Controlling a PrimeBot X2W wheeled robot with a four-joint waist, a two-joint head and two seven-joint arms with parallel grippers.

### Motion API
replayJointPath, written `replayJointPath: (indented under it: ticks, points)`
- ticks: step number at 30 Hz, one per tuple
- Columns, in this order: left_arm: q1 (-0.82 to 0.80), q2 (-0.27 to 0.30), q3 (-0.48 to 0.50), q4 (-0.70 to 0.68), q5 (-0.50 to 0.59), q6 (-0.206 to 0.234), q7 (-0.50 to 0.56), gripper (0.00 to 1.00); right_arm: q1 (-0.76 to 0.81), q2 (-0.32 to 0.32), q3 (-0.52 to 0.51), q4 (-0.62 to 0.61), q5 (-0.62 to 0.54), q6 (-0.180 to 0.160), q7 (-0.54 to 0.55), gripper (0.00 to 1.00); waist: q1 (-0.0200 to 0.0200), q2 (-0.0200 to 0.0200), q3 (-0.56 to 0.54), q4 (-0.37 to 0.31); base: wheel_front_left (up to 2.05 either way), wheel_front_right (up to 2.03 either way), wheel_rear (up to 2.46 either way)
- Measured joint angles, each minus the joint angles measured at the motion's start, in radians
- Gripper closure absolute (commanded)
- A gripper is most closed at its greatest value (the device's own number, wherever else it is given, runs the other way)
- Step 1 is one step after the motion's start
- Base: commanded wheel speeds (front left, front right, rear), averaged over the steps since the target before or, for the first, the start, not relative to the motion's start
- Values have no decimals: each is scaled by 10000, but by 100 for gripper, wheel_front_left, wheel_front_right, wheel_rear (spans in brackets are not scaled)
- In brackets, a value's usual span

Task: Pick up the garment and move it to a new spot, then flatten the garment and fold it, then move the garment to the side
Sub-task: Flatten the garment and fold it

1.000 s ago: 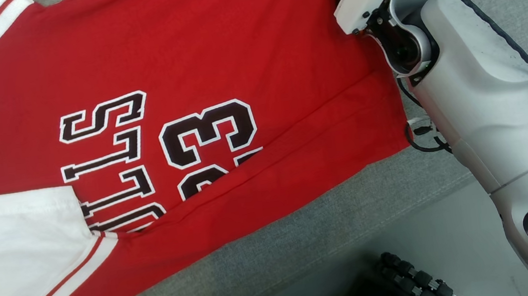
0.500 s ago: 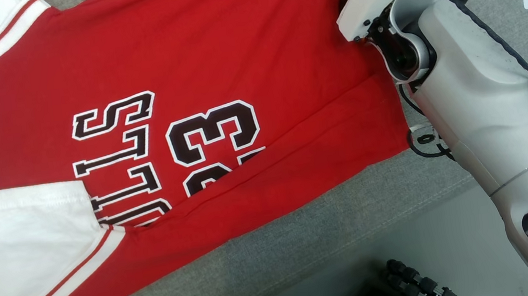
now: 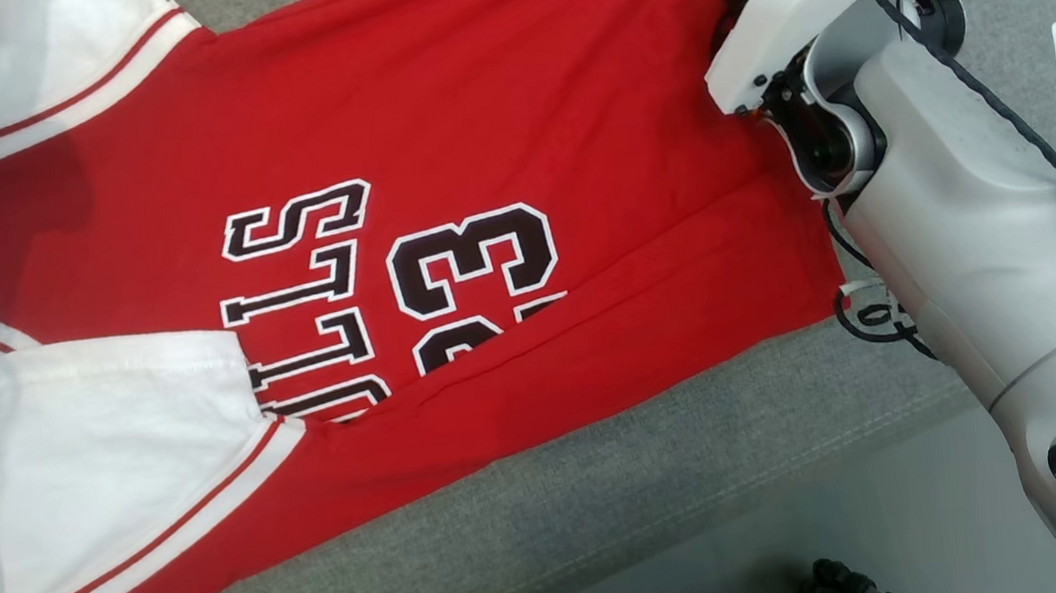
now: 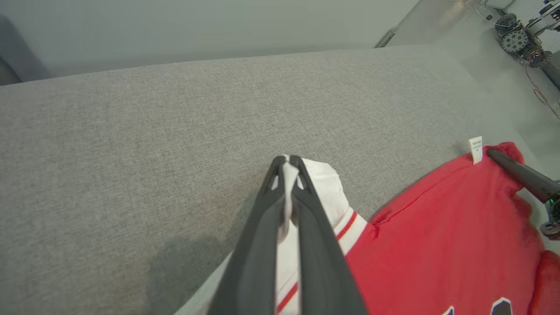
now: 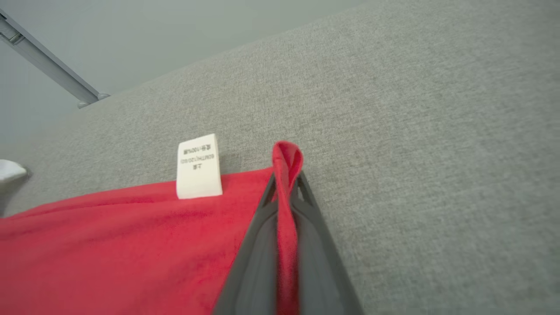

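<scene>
Red knit basketball jersey with white sleeve panels and black lettering [image 3: 505,108], pinched at two edges. Left gripper [image 4: 287,168]: closed tight on a thin fold of the white sleeve cloth, squeezed flat between the jaws and poking out just past the tips. Right gripper [image 5: 286,181]: likewise closed, on a doubled-over bit of red hem, just beside the small white care label [image 5: 199,166]. Beyond the two pinches, rest of the garment spread lettering-up on the grey woven upholstered surface [image 3: 566,524], drawn out between the grippers, left one at the sleeve end, right one at the hem end. Near long edge folded over onto the front, covering part of the numerals; near white sleeve lying loose and a little rumpled.

Judged soft, light and limp: no stiffness to hold a shape, likely to sag and drape from any held point, stretchy enough to distort under a hard pull. Not fragile; probably not slippery against the rough weave. Best taken by pinching at corners and seamed edges, sleeve trim and hem, with both pinches level and gently taut to avoid bunching.
</scene>
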Motion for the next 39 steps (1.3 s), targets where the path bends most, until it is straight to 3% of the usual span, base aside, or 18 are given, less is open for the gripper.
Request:
replayJointPath:
  ticks: [8, 16, 28, 39]
  points:
    - [899, 8, -305, -901, -1022, 0, -1024, 100, 309, -370, -167, 424, 65, 253, -767, 100, 0, 0, -765, 471, 0, 0, 0]
    - [1721, 46, -951, -1785, -1781, 0, -1371, 100, 504, -631, -270, 715, 65, 420, -1005, 100, 0, 0, -1431, 935, 0, 0, 0]
    - [3217, 393, -2029, -2631, -2219, 0, -1921, 100, 1143, -692, -372, 1216, 226, 721, -1181, 100, 0, 0, -2414, 1401, 0, 0, 0]
    - [4181, 589, -2286, -3375, -2456, 0, -2899, 100, 1486, -1035, -433, 1208, 263, 965, -1317, 100, 0, 0, -3132, 1641, 0, 0, 0]
